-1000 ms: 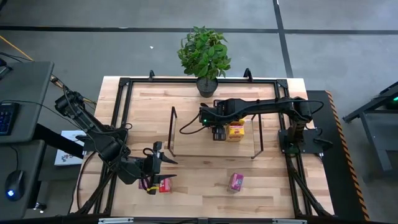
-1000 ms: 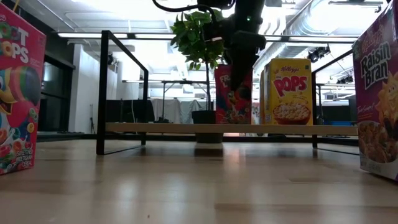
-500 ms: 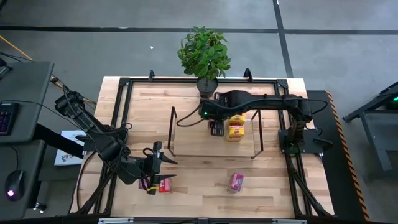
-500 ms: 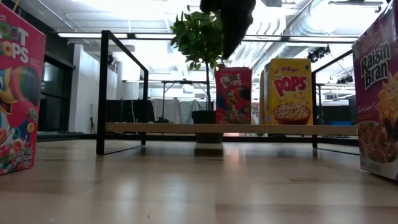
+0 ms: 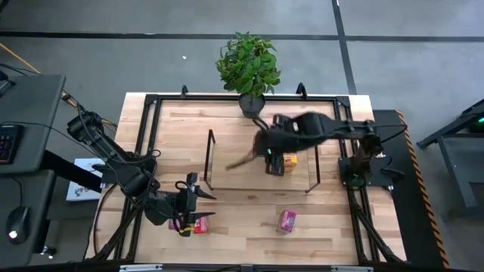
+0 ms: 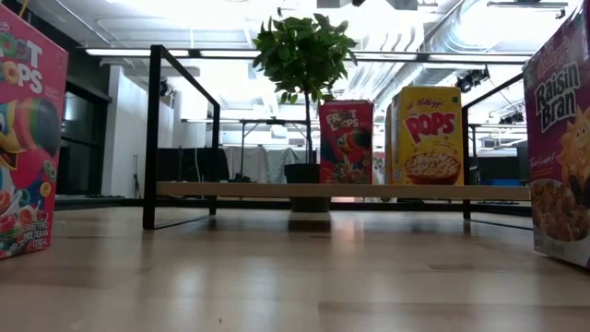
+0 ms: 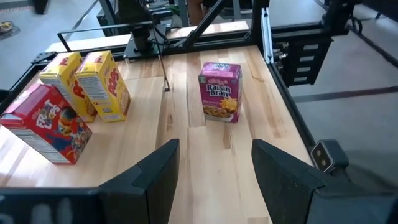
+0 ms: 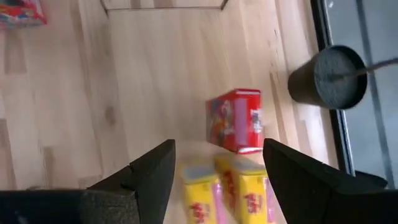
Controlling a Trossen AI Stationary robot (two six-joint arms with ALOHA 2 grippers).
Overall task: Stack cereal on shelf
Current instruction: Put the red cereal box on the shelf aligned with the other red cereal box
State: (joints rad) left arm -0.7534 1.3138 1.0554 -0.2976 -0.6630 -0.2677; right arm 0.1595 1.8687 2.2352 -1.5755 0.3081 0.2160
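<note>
A red cereal box (image 6: 346, 141) and two yellow boxes (image 6: 428, 135) stand upright on the shelf's board (image 6: 240, 189), toward its right end. Of them, only part of a yellow one shows in the high view. My right gripper (image 8: 217, 180) is open and empty above them, the red box (image 8: 236, 121) ahead of its fingers. In the high view it (image 5: 265, 153) is blurred. A pink box (image 5: 287, 220) stands on the table near the front. My left gripper (image 5: 198, 195) is open and empty at the front left, beside another red box (image 5: 199, 224).
A potted plant (image 5: 249, 68) stands at the table's far edge behind the shelf. Black frame uprights (image 5: 209, 159) close the shelf's two ends. A black rail frame (image 5: 151, 121) runs around the tabletop. The shelf's left half is bare board (image 5: 234, 174).
My right gripper stood around the red box on the shelf a second ago. It has risen straight off it and gone up out of the low view, and is still moving. The red box stays upright on the board beside the yellow boxes.
</note>
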